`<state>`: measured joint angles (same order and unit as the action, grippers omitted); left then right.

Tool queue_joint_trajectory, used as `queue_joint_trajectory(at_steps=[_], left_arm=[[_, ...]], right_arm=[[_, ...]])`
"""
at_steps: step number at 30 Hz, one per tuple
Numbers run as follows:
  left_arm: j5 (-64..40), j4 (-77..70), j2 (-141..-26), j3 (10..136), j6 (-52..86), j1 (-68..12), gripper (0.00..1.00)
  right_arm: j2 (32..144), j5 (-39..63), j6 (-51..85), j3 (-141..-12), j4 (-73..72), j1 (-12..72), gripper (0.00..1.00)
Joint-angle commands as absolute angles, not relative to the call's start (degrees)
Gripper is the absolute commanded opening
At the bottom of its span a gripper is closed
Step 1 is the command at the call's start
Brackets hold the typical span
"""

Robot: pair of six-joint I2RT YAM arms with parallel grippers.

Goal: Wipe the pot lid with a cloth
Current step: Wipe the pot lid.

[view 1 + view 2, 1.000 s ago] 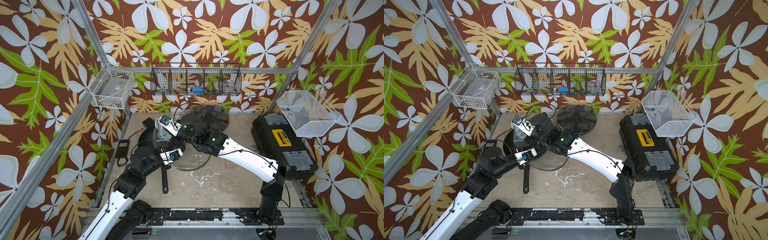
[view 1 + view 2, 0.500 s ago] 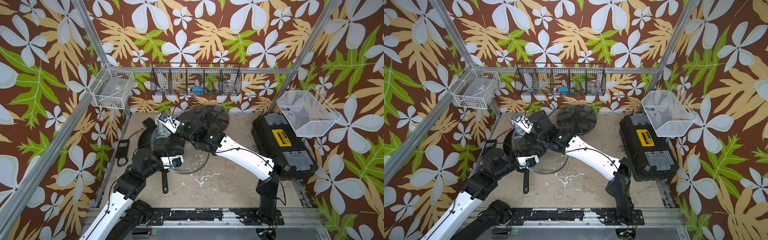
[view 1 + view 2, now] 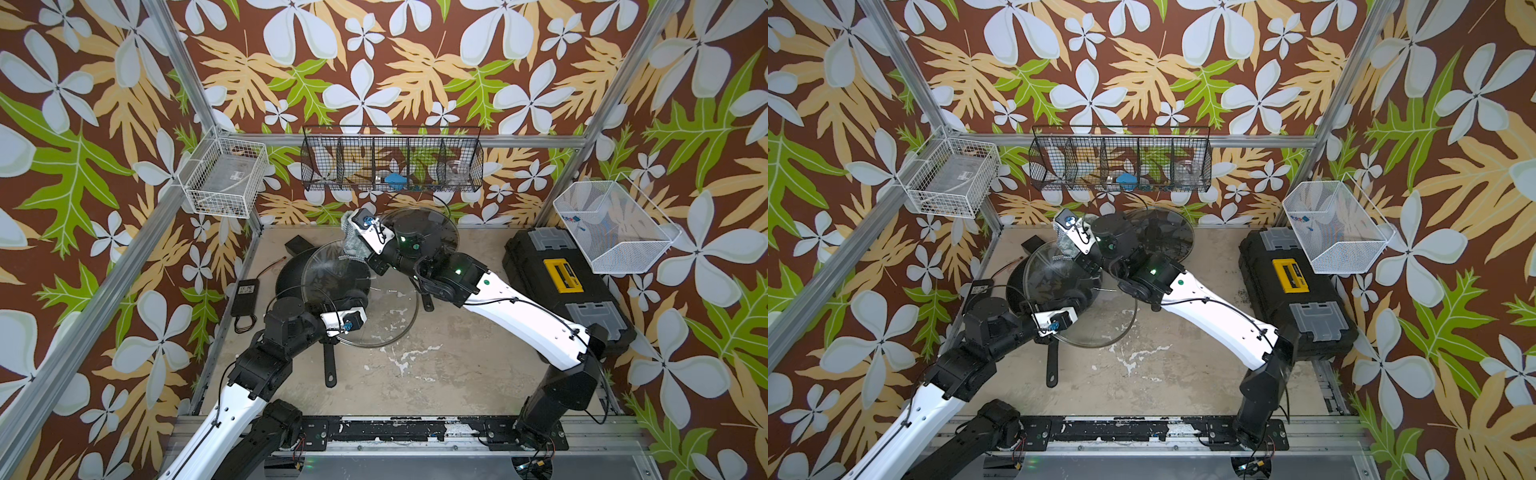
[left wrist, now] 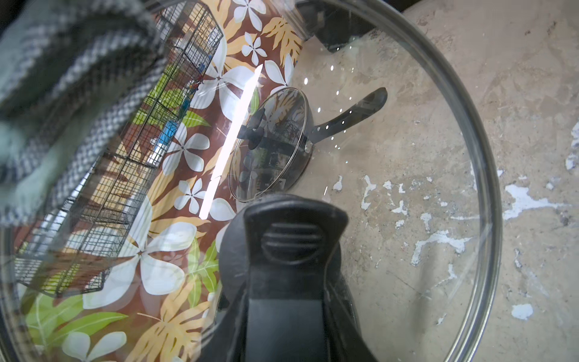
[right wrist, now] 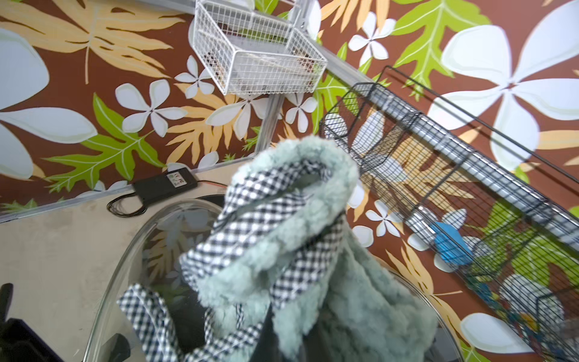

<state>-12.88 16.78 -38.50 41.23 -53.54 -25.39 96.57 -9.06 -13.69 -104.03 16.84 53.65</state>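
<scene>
Holding a round clear glass pot lid with a metal rim point(image 3: 386, 309) aloft over the left rear part of the surface point(image 3: 436, 365), the left hand point(image 3: 352, 307) is clamped on the lid's black knob point(image 4: 291, 247), so the glass hangs tilted above a black frying pan point(image 3: 291, 282) instead of lying flat. The right hand point(image 3: 358, 243) is shut tight on a bunched, pale grey-teal fleecy cloth with a black-and-white checked trim point(image 5: 297, 250). The cloth point(image 3: 351, 249) sits at the lid's rim on the side nearest the rear edge of the surface, seemingly pressed to the glass there. From this hand almost the whole disc spreads away toward the front edge, so the wiping stroke probably has to draw forward across the glass. Being round, the lid has no long axis. Only the right arm carries the cloth; the left merely steadies the lid.
</scene>
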Motion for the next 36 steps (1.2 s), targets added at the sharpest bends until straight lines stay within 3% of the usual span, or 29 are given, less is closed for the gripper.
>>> queue_joint_trajectory(at_steps=[1, 11, 16, 22, 36], left_arm=[[-11.6, 4.1, -38.7, 42.5, -43.0, -25.4, 0.0], [-5.8, -4.6, -40.7, 43.5, -12.2, -25.4, 0.0], [-5.0, -4.1, -41.8, 44.0, -10.7, -25.4, 0.0], [4.9, -1.5, -44.1, 45.9, -3.8, -25.4, 0.0], [18.5, 23.2, -62.7, 62.4, 5.9, -25.1, 0.0]], right_arm=[[91.3, -11.8, -12.3, -96.8, 12.2, 52.9, 0.0], [78.4, -9.3, -8.3, -77.0, 9.6, 52.7, 0.0], [75.4, -9.9, -8.0, -75.8, 7.9, 52.6, 0.0], [69.6, -9.7, -6.0, -70.6, 0.0, 52.6, 0.0], [68.2, -1.0, -7.6, -64.3, -1.8, 53.0, 0.0]])
